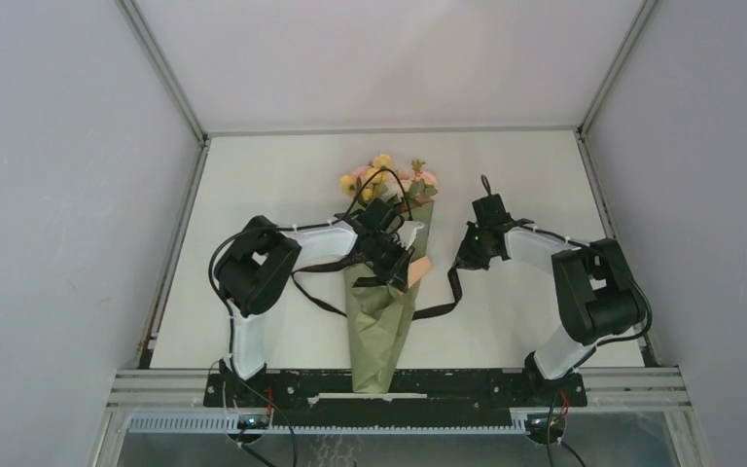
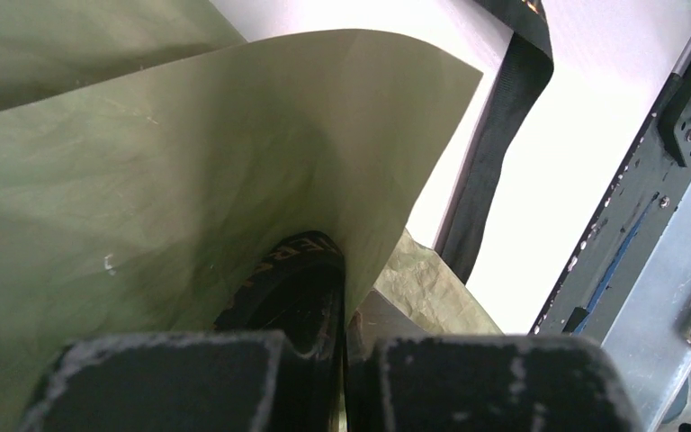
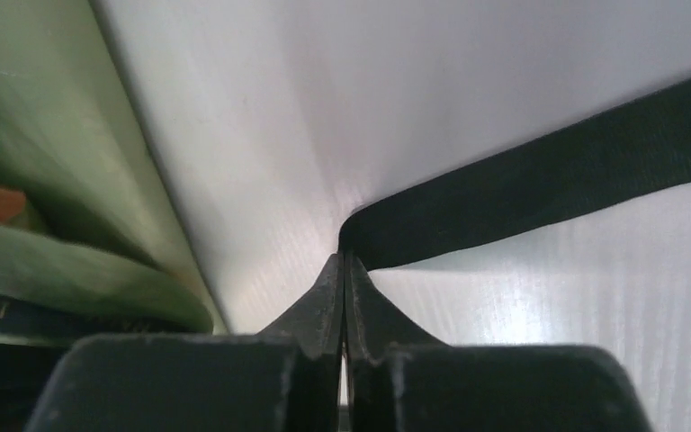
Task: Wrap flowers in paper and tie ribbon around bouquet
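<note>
The bouquet (image 1: 379, 321) lies along the middle of the counter (image 1: 272, 175), narrow end at the near edge and the flowers (image 1: 381, 175) pointing at the far edge, so each arm can work from its own side. The ribbon (image 1: 438, 309) crosses the cone about halfway up, one end on either side, which is where a tie would best hold the paper (image 2: 189, 180) closed. The left pincer (image 1: 394, 265) sits on top of the wrap. Its wrist view shows the jaws shut, with a black printed band running into the gap under a curled flap of paper, so it appears to be clamped on the ribbon there. The right pincer (image 1: 465, 261) is just beside the cone's right flank, jaws closed tip to tip on the ribbon, which curves away slack from the tips low over the bare counter. With both ends gripped, I judge the tying to be under way and the knot not yet formed. The right side has plenty of open counter for drawing the band outward. On the left a slack loop lies near the arm's elbow and could snag. The loose paper edge standing up by the left pincer looks ready to spring open if the tension drops.
</note>
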You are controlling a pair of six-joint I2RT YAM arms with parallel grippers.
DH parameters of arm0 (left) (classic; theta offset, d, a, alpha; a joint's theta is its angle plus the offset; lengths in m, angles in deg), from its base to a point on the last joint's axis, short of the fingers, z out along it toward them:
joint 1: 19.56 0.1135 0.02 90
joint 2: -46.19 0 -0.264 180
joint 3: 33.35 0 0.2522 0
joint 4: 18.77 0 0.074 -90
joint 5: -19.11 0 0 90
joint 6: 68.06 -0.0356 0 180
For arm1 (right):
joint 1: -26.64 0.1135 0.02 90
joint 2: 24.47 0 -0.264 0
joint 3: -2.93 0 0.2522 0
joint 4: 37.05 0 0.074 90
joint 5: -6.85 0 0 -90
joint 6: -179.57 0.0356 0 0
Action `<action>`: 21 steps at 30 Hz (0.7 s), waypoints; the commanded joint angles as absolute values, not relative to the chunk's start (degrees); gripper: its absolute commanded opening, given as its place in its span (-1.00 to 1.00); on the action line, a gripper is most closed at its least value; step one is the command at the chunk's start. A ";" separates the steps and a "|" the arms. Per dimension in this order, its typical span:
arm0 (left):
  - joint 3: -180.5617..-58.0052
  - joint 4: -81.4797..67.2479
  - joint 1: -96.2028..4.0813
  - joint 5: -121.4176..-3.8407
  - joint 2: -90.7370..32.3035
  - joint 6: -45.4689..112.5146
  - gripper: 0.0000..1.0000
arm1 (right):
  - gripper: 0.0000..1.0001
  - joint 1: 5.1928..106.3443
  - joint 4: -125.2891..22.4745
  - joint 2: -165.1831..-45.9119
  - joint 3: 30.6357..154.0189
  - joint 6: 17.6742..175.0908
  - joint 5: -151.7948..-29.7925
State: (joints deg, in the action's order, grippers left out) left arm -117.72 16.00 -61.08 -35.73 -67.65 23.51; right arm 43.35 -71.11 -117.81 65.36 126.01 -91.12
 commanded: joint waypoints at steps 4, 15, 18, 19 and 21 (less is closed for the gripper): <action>-120.79 15.98 -61.27 -37.48 -68.58 22.11 -0.91 | -1.00 46.36 -60.48 -102.82 57.87 123.89 -112.45; -115.80 9.42 -60.59 -31.47 -64.85 25.28 -0.69 | -1.00 57.77 -33.84 -81.06 47.00 138.82 -98.49; -112.59 3.52 -59.62 -28.79 -62.62 28.55 -0.41 | -1.00 58.71 -24.56 -85.12 43.86 142.52 -94.67; -111.88 1.77 -59.04 -27.70 -62.54 30.05 -0.37 | -1.00 59.54 -22.32 -87.06 43.48 142.92 -93.33; -111.23 -0.48 -58.16 -25.45 -62.97 32.43 -0.26 | -1.00 61.10 -18.89 -91.93 43.56 142.86 -92.31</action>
State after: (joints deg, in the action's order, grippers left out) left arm -113.57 7.81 -60.03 -31.17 -65.84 27.18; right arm 58.72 -31.68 -85.76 44.07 139.00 -98.57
